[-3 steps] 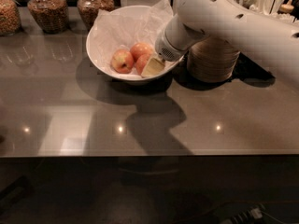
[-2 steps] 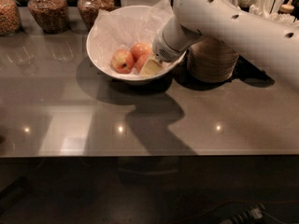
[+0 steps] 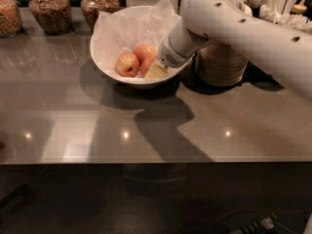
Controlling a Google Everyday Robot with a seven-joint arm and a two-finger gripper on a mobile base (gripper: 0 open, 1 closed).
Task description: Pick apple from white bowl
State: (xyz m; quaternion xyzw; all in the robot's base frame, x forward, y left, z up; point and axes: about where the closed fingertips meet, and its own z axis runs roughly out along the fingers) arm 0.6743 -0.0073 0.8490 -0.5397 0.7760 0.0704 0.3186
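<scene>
The white bowl (image 3: 105, 57), lined with crinkled white paper, stands at the back middle of the dark counter. Three apples lie in it. One with a yellowish patch (image 3: 127, 64) is at the left and a paler orange one (image 3: 145, 51) is behind. The reddest apple (image 3: 146, 66) is at the right, partly hidden by my gripper. My gripper (image 3: 157, 71) reaches down into the bowl's right side from the white arm (image 3: 234, 28) and sits right against that apple.
Three glass jars of dry food (image 3: 48, 9) stand at the back left. A stack of small off-white bowls (image 3: 222, 65) is just right of the white bowl, under my arm. Cutlery and napkins (image 3: 278, 6) are at the back right. The counter's front edge (image 3: 146, 162) is near.
My gripper has edged slightly left inside the bowl, closer against the right apple. The back apple has shifted slightly left; the bowl has not visibly moved.
</scene>
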